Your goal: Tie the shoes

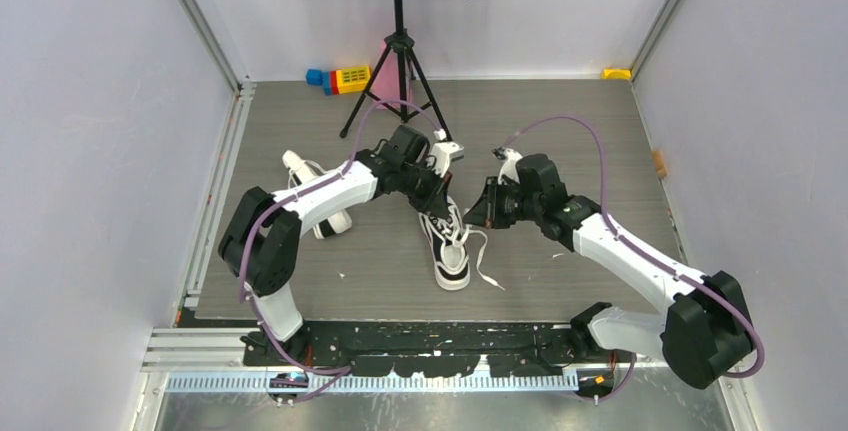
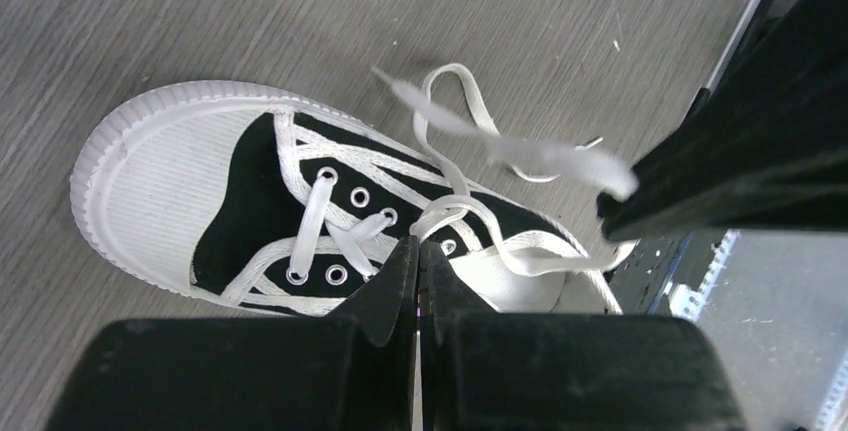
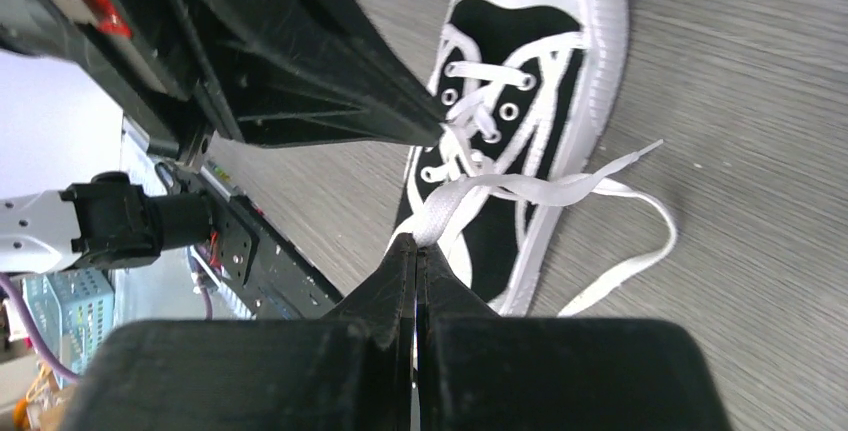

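Shoe (image 1: 452,251): the first knot is likely in hand. Right jaws pinch a lace (image 3: 540,189) at their tips. Left jaws are pressed together at the crossing (image 2: 440,216), hold unclear; next, probably bring the right jaws' lace in to the left jaws.

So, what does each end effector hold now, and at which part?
Right end effector: a white lace, mid-length, tip free. Left end effector: seemingly the other lace, beside the top eyelets.

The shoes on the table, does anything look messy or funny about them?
Yes. The middle shoe is untied: its white laces are not in a bow, and one loops loose across the table beside it. The other shoe lies apart at the left, partly hidden under the left arm.
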